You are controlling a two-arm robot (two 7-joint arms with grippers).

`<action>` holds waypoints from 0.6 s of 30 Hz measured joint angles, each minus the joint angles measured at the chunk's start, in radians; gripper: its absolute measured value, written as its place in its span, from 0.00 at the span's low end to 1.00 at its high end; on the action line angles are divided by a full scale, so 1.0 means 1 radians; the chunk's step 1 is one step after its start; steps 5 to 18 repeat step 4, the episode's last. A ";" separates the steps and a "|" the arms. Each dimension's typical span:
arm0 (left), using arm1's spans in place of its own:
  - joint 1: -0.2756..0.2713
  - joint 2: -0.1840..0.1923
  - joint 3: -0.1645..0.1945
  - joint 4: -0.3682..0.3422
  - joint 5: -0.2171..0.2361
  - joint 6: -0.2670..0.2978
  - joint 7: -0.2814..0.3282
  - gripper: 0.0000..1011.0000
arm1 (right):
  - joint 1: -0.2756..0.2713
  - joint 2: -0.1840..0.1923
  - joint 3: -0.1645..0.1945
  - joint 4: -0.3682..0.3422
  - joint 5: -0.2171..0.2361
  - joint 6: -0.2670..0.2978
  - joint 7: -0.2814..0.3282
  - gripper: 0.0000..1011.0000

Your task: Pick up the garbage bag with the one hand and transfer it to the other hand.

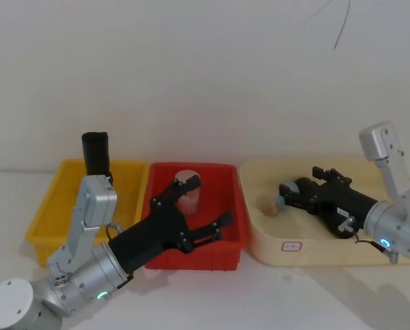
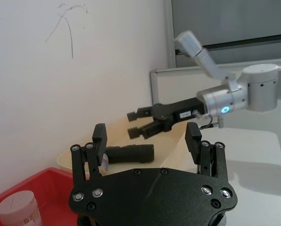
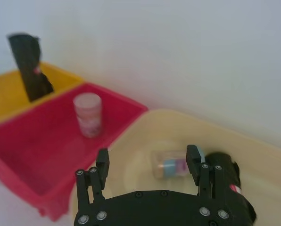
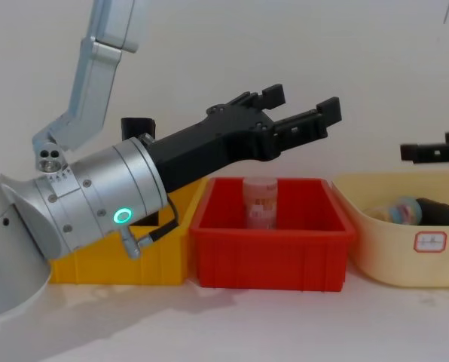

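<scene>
Left pincer [image 1: 208,199]: I see it on the green-ringed wrist, raised over the red bin [image 1: 212,251], its two fingers spread wide with nothing between them.

Left pincer, chest view [image 4: 303,102]: it hangs above the bin's rim, pointing toward the right pincer.

Right pincer [image 1: 303,180]: on the blue-ringed wrist, it hovers over the cream bin [image 1: 308,247]. Its fingers are also spread and hold nothing.

Pincers to each other: I see the two tips facing one another, well apart. From the left wrist, the right pincer [image 2: 132,124] lies ahead of the left one's fingers.

Garbage bag [image 1: 96,155]: it stands upright in the yellow bin [image 1: 43,220], against the back wall, behind the left pincer and beside its arm. Neither pincer touches it.

Garbage bag, right wrist view [image 3: 29,66]: it lies far beyond the right pincer's tips, past the red bin, with a small red spot on its side.

Pink jar [image 1: 189,196]: upright in the red bin, below the left pincer's upper finger.

Second black roll [image 3: 223,172]: it lies on its side in the cream bin, just beside one finger of the right pincer.

Blue-lidded jar [image 3: 171,165]: it lies on its side in the cream bin, ahead of the right pincer's tips and next to the second roll.
</scene>
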 joint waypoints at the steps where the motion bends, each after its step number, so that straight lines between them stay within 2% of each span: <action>1: 0.000 0.000 0.000 0.000 0.000 0.000 0.000 0.99 | -0.016 0.002 0.009 -0.028 0.010 -0.004 0.002 0.99; 4: 0.000 0.000 0.000 0.000 0.000 0.000 0.000 0.99 | -0.036 0.005 0.019 -0.062 0.026 -0.010 0.005 0.99; 18: 0.000 0.000 0.000 0.000 0.000 0.000 0.000 0.99 | -0.036 0.005 0.019 -0.062 0.026 -0.010 0.005 0.99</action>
